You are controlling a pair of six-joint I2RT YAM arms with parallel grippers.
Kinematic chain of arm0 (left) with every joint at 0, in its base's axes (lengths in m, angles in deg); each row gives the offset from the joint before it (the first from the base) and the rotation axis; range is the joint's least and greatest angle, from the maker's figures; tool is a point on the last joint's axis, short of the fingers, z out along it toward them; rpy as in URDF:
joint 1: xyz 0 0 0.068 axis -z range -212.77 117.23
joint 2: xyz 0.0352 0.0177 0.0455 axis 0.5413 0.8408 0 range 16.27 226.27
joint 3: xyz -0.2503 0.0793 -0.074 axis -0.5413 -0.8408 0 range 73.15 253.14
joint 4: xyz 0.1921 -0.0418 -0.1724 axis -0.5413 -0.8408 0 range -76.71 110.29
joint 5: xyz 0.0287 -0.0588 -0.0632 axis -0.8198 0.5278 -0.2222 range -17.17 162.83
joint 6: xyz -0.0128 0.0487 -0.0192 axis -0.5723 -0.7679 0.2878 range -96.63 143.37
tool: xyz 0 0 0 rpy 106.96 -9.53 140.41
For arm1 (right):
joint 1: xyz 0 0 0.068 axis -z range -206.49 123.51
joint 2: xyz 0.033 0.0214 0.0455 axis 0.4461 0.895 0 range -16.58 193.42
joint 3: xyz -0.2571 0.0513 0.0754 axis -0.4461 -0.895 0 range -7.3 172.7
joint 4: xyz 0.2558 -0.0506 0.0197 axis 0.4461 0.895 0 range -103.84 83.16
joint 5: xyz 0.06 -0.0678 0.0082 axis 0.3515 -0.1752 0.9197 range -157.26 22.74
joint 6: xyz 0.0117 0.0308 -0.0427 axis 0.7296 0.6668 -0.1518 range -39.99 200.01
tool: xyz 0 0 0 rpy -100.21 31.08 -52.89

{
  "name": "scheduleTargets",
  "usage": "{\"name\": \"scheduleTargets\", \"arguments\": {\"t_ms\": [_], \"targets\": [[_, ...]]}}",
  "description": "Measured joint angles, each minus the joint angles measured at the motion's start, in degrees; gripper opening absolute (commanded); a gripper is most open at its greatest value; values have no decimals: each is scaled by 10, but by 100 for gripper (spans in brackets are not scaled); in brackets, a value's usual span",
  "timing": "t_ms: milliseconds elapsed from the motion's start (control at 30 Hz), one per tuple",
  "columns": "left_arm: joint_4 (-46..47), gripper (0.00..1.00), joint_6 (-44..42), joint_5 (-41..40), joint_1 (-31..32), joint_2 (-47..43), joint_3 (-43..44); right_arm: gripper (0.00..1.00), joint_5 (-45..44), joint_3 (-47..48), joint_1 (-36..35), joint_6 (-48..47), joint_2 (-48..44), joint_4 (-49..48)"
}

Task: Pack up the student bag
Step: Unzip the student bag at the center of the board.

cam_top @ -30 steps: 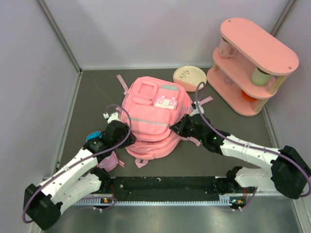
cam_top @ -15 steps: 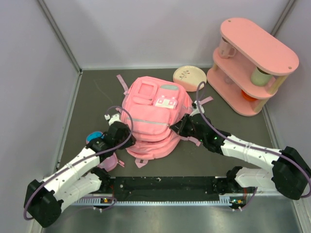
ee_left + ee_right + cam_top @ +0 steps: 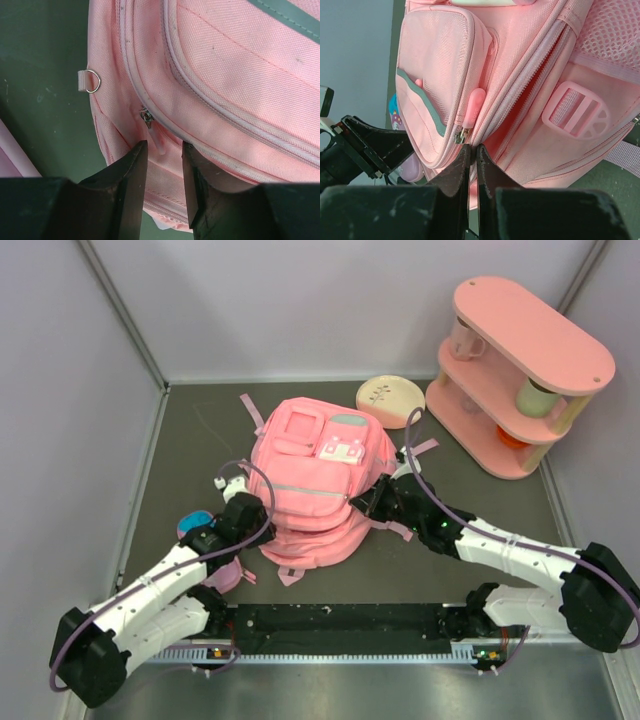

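The student bag [image 3: 310, 475], a pink backpack with a grey stripe and a white-and-mint patch, lies front up in the middle of the table. My left gripper [image 3: 243, 508] is at its left edge. In the left wrist view its jaws [image 3: 164, 150] stand a little apart over the bag's side seam [image 3: 210, 75], with a pink zipper pull [image 3: 156, 136] just ahead of the tips. My right gripper [image 3: 366, 502] is at the bag's right side. In the right wrist view it [image 3: 473, 148] is shut on the fabric edge of the bag [image 3: 520, 75], beside the main zipper and a pink pull [image 3: 473, 107].
A pink two-tier shelf [image 3: 520, 360] with cups stands at the back right, with a round beige plate [image 3: 390, 400] beside it. A blue item [image 3: 193, 522] and a small pink pouch [image 3: 222, 575] lie under my left arm. Grey walls close in on three sides.
My left gripper has shifted slightly toward the bag's lower left edge. The right gripper and the bag have held still.
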Motion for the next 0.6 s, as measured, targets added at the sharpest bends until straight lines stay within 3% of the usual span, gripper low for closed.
{"name": "scheduleTargets", "arguments": {"t_ms": [133,267,400,500,600], "targets": [[3,28,2,-7,0,7,-2,0,1,0,0,0,0,0],[5,23,2,-30,0,20,-2,0,2,0,0,0,0,0],[5,7,-3,-44,0,32,2,0,2,0,0,0,0,1],[4,0,-10,-50,0,44,8,0,2,1,0,0,-2,5],[2,0,-25,-54,0,50,15,0,-1,10,0,0,-6,14]]}}
